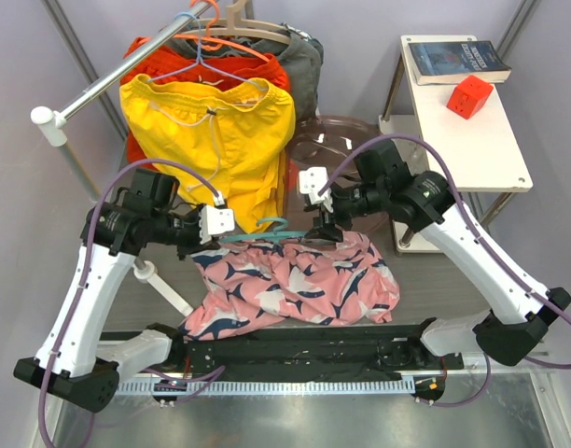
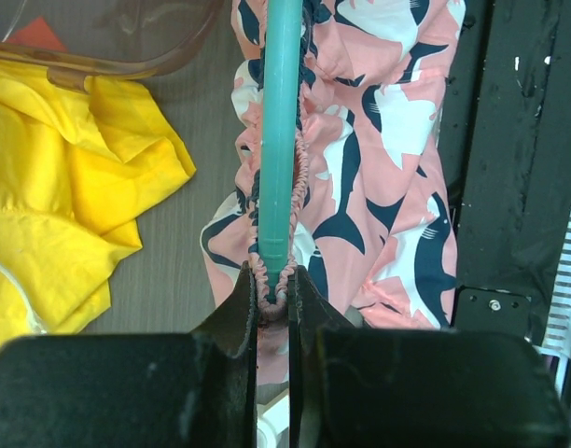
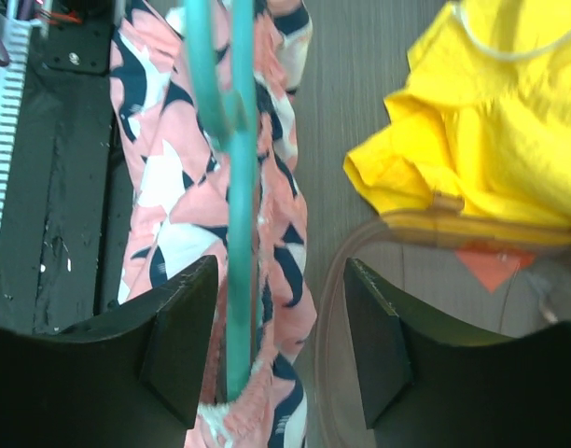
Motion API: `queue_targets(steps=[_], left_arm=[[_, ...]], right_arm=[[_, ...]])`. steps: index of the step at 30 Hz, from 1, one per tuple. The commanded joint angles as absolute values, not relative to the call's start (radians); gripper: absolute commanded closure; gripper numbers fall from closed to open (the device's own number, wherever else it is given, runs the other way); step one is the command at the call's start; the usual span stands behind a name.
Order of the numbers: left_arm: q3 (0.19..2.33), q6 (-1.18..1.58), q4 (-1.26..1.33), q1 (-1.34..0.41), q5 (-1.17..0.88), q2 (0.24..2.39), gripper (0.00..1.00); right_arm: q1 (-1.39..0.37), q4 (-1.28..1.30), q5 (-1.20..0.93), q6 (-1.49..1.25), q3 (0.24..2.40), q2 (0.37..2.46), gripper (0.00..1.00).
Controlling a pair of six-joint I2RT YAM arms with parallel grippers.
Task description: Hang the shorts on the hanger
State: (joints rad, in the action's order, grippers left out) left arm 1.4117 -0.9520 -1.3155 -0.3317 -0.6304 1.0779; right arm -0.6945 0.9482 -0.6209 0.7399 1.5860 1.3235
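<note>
The pink shark-print shorts [image 1: 295,280] hang bunched between my two grippers, above the table's near edge. The teal hanger [image 1: 267,231] runs through their waistband, its hook lying flat. My left gripper [image 1: 228,224] is shut on the gathered elastic waistband [image 2: 271,280], right where the end of the hanger [image 2: 281,121] sits in it. My right gripper [image 1: 325,229] stands open around the other end. There the hanger bar [image 3: 239,233] and the shorts' edge [image 3: 174,187] pass between the fingers of the right gripper [image 3: 281,266], close to the left finger and touching neither.
Yellow shorts [image 1: 211,131] hang from a rail [image 1: 108,79] behind, with an orange hanger [image 1: 215,42] and a wooden hanger [image 1: 248,28]. A clear plastic tub [image 1: 327,140] lies behind the right gripper. A white side table [image 1: 472,140] holds a book and a red cube. A black base plate [image 1: 295,350] runs below.
</note>
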Motion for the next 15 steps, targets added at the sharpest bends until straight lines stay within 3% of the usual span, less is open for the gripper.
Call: queue_targets(steps=[1, 7, 10, 15], left_arm=[[1.494, -0.928, -1.368, -0.328, -0.676, 1.106, 1.0], [1.563, -0.881, -1.394, -0.33, -0.683, 1.135, 1.0], [1.569, -0.87, -1.391, -0.328, -0.669, 1.132, 1.0], [1.557, -0.887, -1.402, -0.33, -0.63, 1.108, 1.0]], right_arm=[[-0.742, 0.92, -0.669, 0.756, 1.658, 1.357, 0.4], [-0.778, 0.982, -0.649, 0.842, 1.716, 1.422, 0.44], [-0.778, 1.032, -0.625, 0.862, 1.74, 1.446, 0.53], [-0.778, 1.104, -0.584, 0.891, 1.738, 1.434, 0.58]])
